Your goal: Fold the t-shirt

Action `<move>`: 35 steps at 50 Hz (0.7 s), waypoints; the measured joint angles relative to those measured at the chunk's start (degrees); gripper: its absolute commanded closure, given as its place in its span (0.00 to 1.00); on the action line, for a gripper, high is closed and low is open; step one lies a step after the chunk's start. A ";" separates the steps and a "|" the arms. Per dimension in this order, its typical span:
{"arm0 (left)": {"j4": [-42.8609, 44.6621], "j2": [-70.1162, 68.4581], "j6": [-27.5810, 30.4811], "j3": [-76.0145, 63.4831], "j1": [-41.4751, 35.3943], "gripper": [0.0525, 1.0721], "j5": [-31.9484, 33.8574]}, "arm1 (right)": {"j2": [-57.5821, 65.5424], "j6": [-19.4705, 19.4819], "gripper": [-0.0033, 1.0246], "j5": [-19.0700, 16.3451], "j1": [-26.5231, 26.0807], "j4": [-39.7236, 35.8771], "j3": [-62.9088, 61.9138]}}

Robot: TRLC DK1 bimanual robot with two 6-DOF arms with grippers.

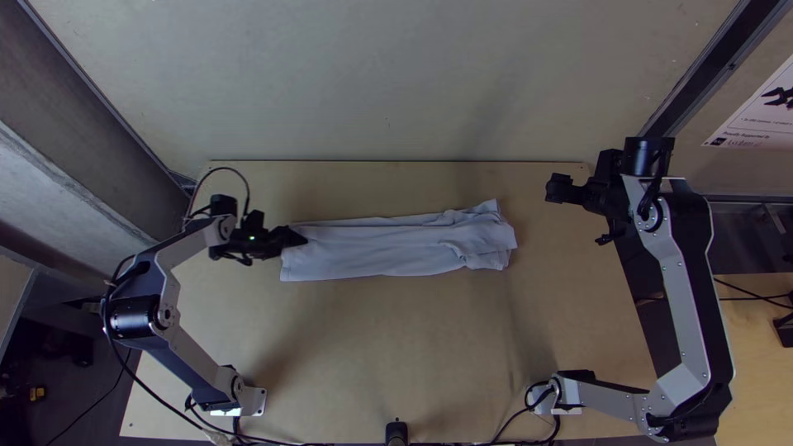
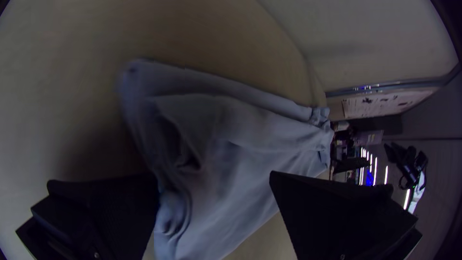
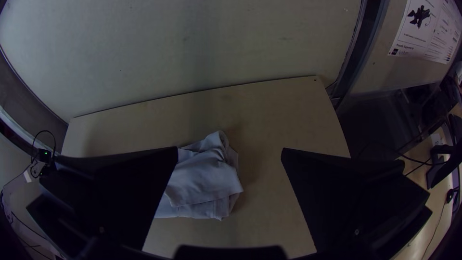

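1. T-shirt (image 1: 388, 249) of pale grey-blue cloth: it lies before you as a long folded strip across the light wooden table (image 1: 396, 347), its right end rumpled.
2. Your left black, flat-fingered gripper (image 1: 301, 238) is at the strip's left end, fingers released and wide apart.
3. Your right black, flat-fingered gripper (image 1: 555, 188) hangs near the table's far right corner, fingers spread, grasping nothing.
4. Beyond, you see a pale panel (image 1: 372, 83).

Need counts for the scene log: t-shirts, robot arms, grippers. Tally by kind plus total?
T-shirt: 1
Arms: 2 (left arm, right arm)
Grippers: 2 (left gripper, right gripper)
Total: 5
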 measured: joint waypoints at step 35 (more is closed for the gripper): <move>2.19 2.45 -13.73 6.69 -18.12 0.98 -25.00 | -3.08 2.84 0.04 0.00 0.83 1.79 -9.09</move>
